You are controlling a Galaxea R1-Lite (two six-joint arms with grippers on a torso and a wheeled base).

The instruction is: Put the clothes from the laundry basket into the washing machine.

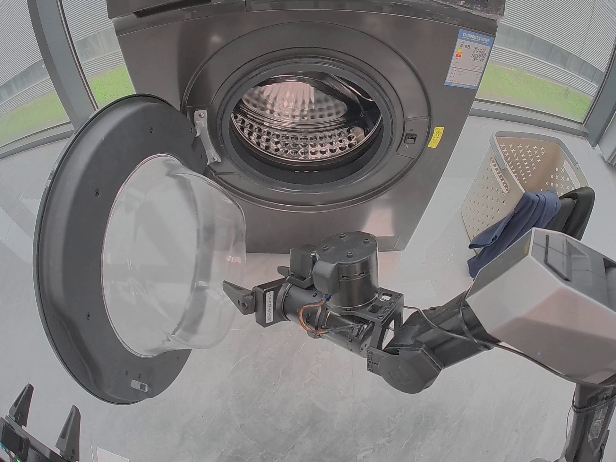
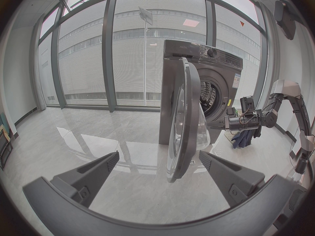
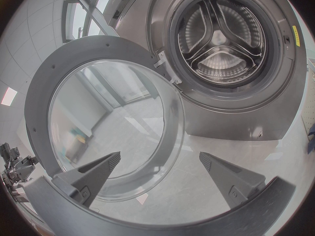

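The washing machine (image 1: 160, 52) is seen with its door (image 1: 70, 239) swung fully open towards the robot's left, and the steel drum (image 1: 305, 123) looks bare inside. The laundry basket (image 1: 513, 168) is set on the floor to the right of the machine. A blue garment (image 1: 520, 219) is draped over its near rim, with part of it hanging down outside the wall. Whether more clothes lie deeper in the basket cannot be told.

The right gripper (image 1: 236, 295) is held low in front of the machine, just beside the door's glass bowl and well apart from the basket. Its fingers are spread and nothing is held between them. The left gripper (image 1: 50, 405) is kept low at the robot's left, likewise spread and unloaded.

The garment is judged to be light, soft and limp, so it is likely to sag and trail once lifted. It is best pinched at the bunched fold lying over the rim, where several layers can be caught together. A hold on a single hanging edge may be lost, or the cloth may be dragged against the basket wall.
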